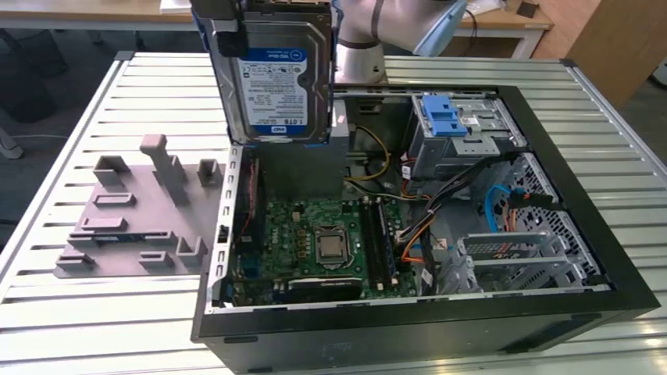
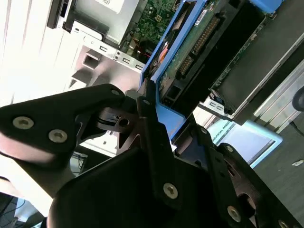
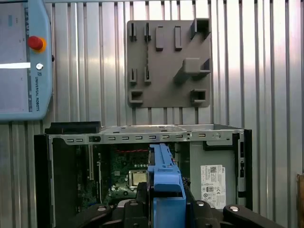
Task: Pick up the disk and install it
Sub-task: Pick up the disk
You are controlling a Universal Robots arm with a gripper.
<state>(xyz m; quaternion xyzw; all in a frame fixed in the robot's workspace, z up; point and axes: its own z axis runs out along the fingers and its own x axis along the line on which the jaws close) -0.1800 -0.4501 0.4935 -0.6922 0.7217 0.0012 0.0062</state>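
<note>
The disk (image 1: 273, 74) hangs upright above the open computer case (image 1: 583, 195), its white-and-blue label facing the exterior camera, over the side of the case at the exterior view's left. Blue rails frame it. In both wrist views my gripper (image 2: 173, 123) is shut on the disk (image 2: 190, 52), one black finger (image 2: 147, 114) on each side of the blue rail. In the first wrist view the disk's blue rail (image 3: 164, 168) runs between the fingers of the gripper (image 3: 165, 199), over the motherboard below.
The drive cage (image 1: 454, 129) with a blue latch sits at the case's far right corner in the exterior view. A motherboard (image 1: 323, 242), cables and a power supply (image 3: 213, 178) are inside. A grey fixture plate (image 1: 136, 211) lies left of the case, and a teach pendant (image 3: 21, 61) lies on the slatted table.
</note>
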